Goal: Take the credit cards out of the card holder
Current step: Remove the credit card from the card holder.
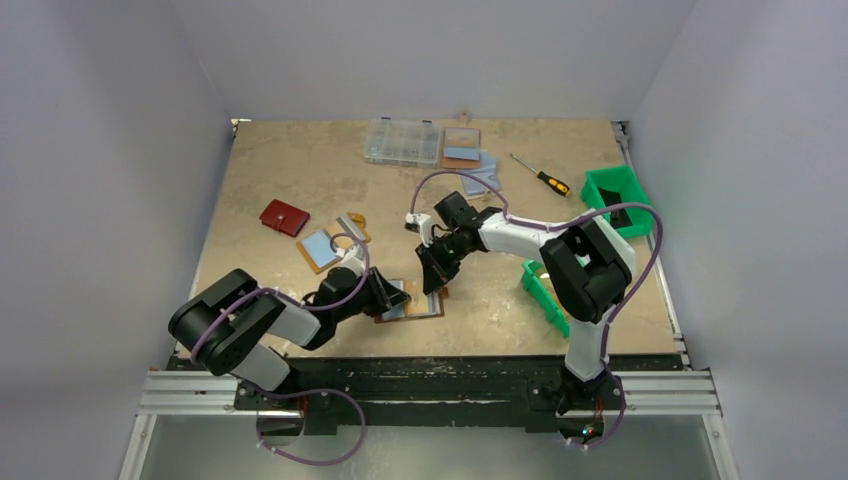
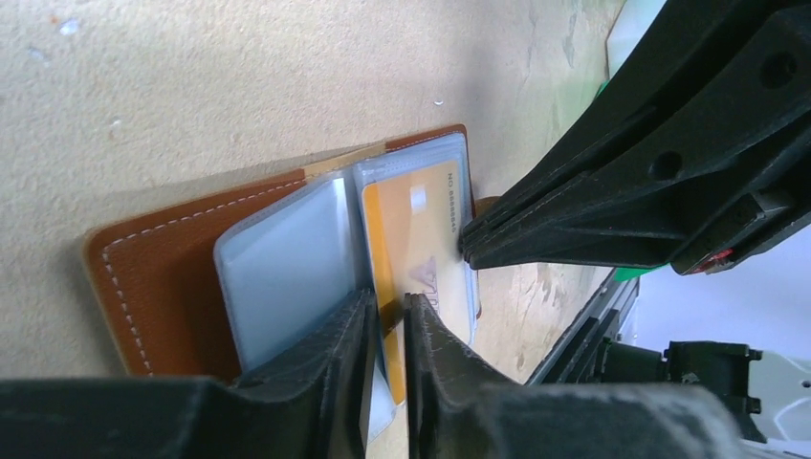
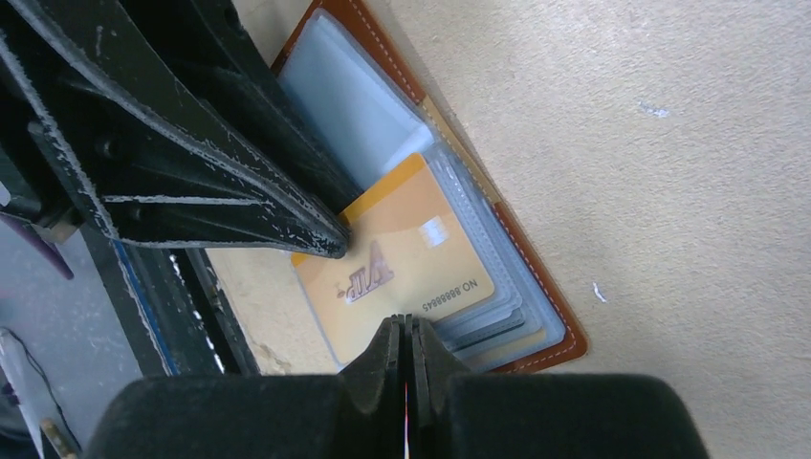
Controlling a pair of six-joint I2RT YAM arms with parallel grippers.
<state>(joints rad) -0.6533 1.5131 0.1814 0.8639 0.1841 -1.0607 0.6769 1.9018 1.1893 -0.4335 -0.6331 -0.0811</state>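
The brown leather card holder (image 1: 425, 309) lies open near the table's front, its clear sleeves (image 2: 282, 268) fanned out. A gold-orange credit card (image 2: 421, 225) lies in a sleeve; it also shows in the right wrist view (image 3: 402, 258). My left gripper (image 2: 387, 311) is slightly open at that card's long orange edge. My right gripper (image 3: 404, 325) is shut and empty, its tips pressing down on the sleeves at the card's other edge. More card edges show in the sleeves below. From above, both grippers (image 1: 395, 296) (image 1: 437, 283) meet over the holder.
A dark red wallet (image 1: 284, 217) and another holder with a blue card (image 1: 322, 248) lie left of the work spot. A clear parts box (image 1: 402, 141), a further holder (image 1: 461, 147) and a screwdriver (image 1: 541, 176) are at the back. Green bins (image 1: 615, 195) (image 1: 545, 290) stand right.
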